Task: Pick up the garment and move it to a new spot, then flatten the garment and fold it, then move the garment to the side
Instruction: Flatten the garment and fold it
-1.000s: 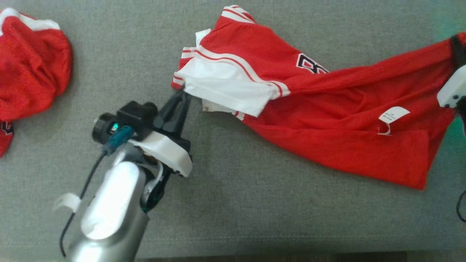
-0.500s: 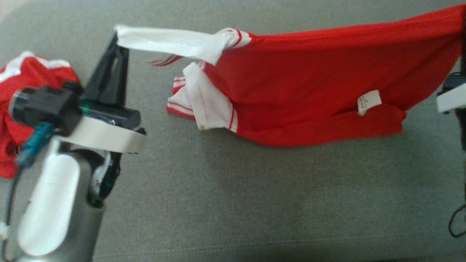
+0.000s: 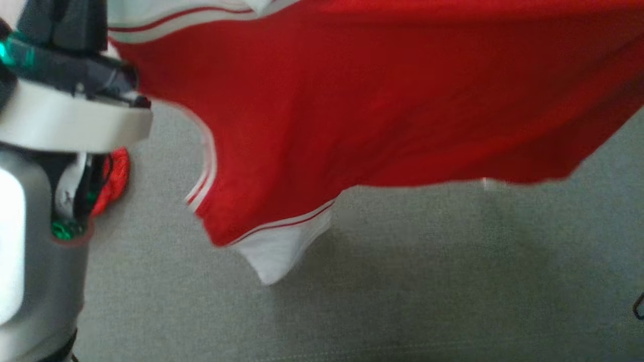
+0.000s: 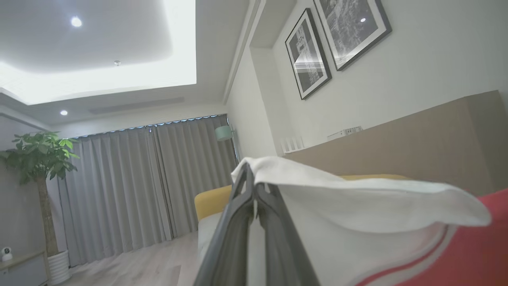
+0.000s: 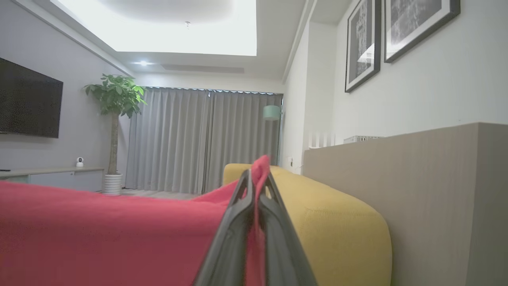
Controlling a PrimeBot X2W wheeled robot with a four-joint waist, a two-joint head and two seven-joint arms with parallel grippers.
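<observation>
While both arms held it up, the red mesh sports jersey with white, red-striped sleeve trim (image 3: 382,100) hung spread across the top of the head view, above the grey woven fabric surface (image 3: 402,301). Its lower edge sagged in a long curve, and one white sleeve corner drooped lowest, near the middle; whether that corner touched the grey surface could not be told, though a soft shadow lay under it.

In the left wrist view the left pincer (image 4: 251,178) was clenched on the white sleeve cloth, which folded over its two dark fingertips and ran off to the right into the red body of the jersey. In the head view the silver left forearm (image 3: 30,251) stood at the left edge, with its white wrist collar beside the jersey's striped border. A second, crumpled red mesh cloth (image 3: 113,181) peeked out just behind that forearm, lying on the grey surface.

In the right wrist view the right pincer (image 5: 258,176) was clenched on a red edge of the jersey, a small peak of cloth standing up between its fingers, and the rest stretched away to the left. Beyond it sat a mustard-yellow upholstered sofa (image 5: 333,222), beside a tan wooden partition (image 5: 416,190), with grey curtains (image 5: 206,139) at the far wall.
</observation>
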